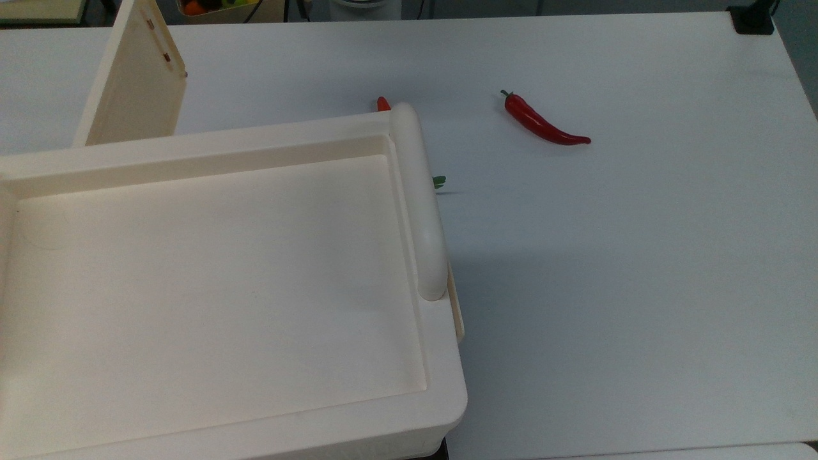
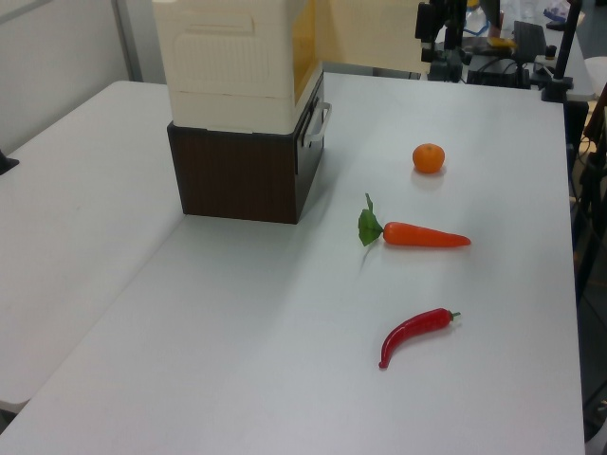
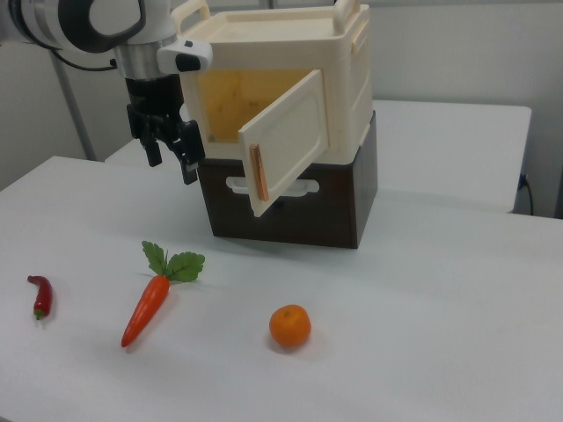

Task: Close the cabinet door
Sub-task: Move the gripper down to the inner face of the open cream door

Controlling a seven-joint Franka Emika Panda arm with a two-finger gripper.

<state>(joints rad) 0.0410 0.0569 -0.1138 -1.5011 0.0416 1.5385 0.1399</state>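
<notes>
Top view: the cabinet [image 1: 211, 281] fills the top view's left, its door [image 1: 137, 83] swung out behind it; a chili [image 1: 543, 124] lies well right. Left view: cabinet, then orange [image 2: 429, 157], carrot [image 2: 417, 234], chili. Right view: the hand [image 3: 171, 158] hangs pointing down, fingers parted and empty, left of the open door.

In the right view the white arm [image 3: 84, 22] enters from the upper left corner, its wrist turned straight down. The black pincer [image 3: 171, 163] hangs below it, its two fingers [image 3: 189, 158] pointing downward and slightly apart, with nothing held between them and nothing touching them.
</notes>
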